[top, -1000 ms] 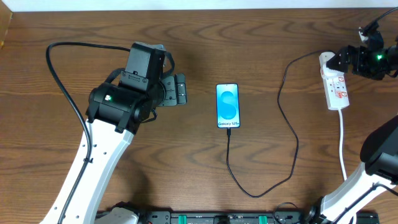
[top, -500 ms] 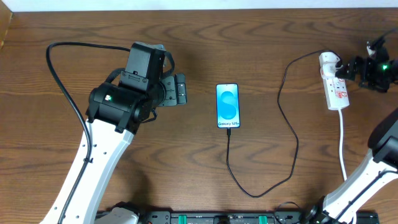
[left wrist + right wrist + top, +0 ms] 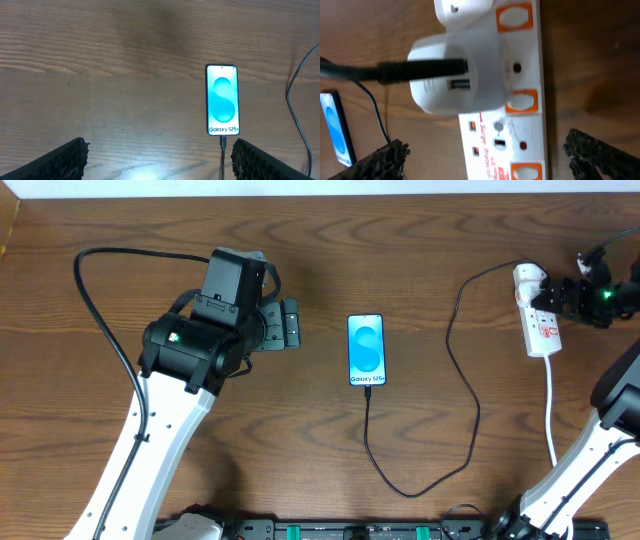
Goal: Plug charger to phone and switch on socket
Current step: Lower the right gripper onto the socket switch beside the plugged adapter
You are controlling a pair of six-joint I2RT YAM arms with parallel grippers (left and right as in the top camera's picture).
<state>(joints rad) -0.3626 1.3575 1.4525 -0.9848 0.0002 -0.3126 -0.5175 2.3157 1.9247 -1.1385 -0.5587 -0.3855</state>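
Dark brown wood-grain counter (image 3: 300, 440) fills the view; pale white strip (image 3: 300, 188) along its 12 o'clock edge.

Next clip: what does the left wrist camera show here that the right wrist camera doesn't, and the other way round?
Left wrist only: the phone with its whole lit screen and Galaxy text, and the charger with its tip meeting the phone's bottom edge. Right wrist only: the socket close up, with orange switches and a white adapter plugged into it, the black cable leaving the adapter. Both: the phone (a mere sliver at the right wrist view's left edge), the charger's cable and the wooden table.
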